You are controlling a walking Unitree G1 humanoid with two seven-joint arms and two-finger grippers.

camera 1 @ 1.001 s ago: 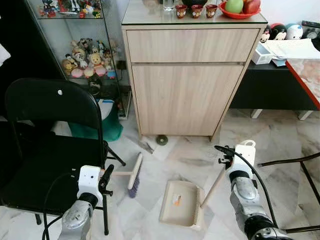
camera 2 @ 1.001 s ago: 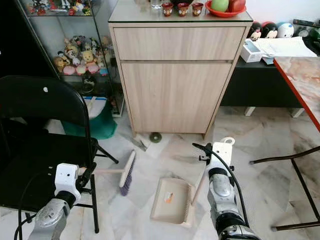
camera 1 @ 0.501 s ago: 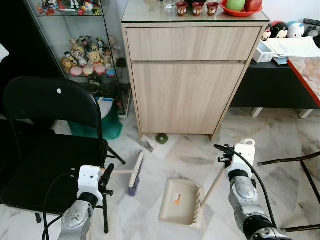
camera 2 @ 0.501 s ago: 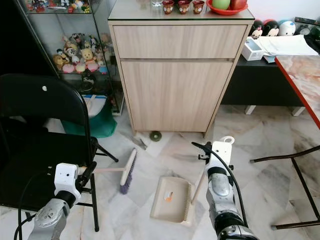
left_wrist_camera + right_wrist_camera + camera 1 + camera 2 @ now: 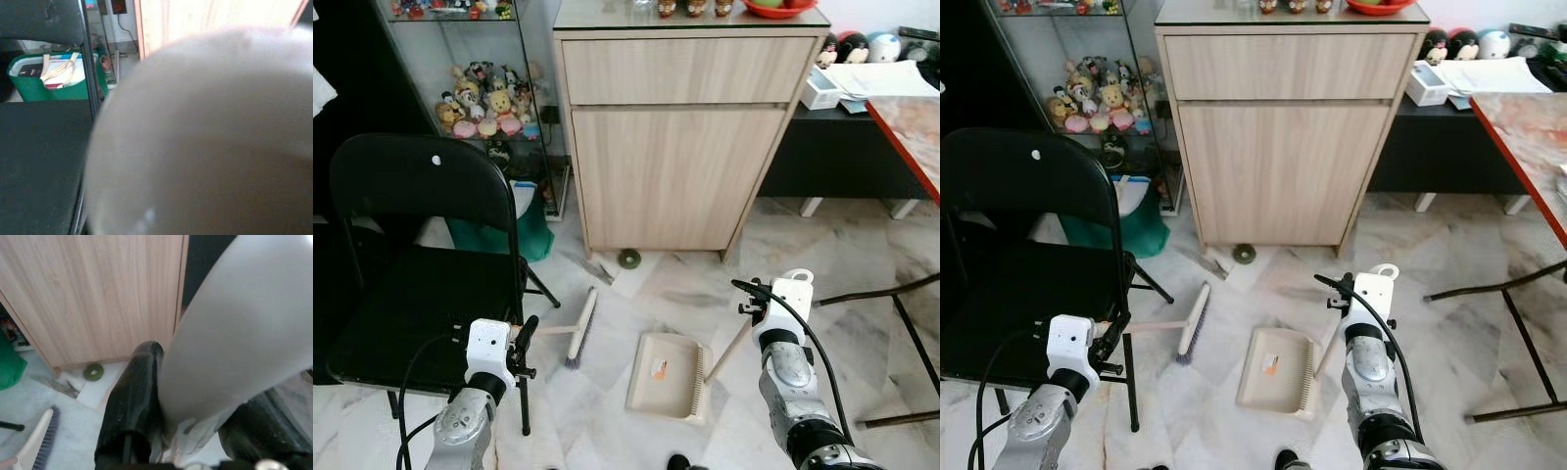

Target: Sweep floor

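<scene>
A broom lies on the marble floor with its head [image 5: 579, 328] beside the chair, bristles dark purple. Its pale handle [image 5: 548, 330] runs left into my left gripper [image 5: 523, 339], which is shut on it; that handle looms as a blurred beige mass [image 5: 205, 137] in the left wrist view. A beige dustpan [image 5: 666, 374] rests flat on the floor right of the broom. Its long handle [image 5: 729, 351] slants up to my right gripper [image 5: 750, 307], shut around it, with a black finger [image 5: 134, 401] against the grey shaft [image 5: 230, 333]. A small green disc [image 5: 628, 258] and a scrap [image 5: 600, 272] lie by the cabinet's foot.
A black folding chair [image 5: 411, 294] stands close on the left, its leg by my left gripper. A wooden cabinet [image 5: 685, 147] faces me, with a glass toy case [image 5: 480, 98] and green bag [image 5: 524, 235] to its left. Black metal legs [image 5: 891, 294] and a red-edged table [image 5: 906, 127] are on the right.
The whole view has slid upward and widened, so the camera has moved; a dark foot now shows at the bottom edge. Broom, dustpan and both grips look unchanged.
</scene>
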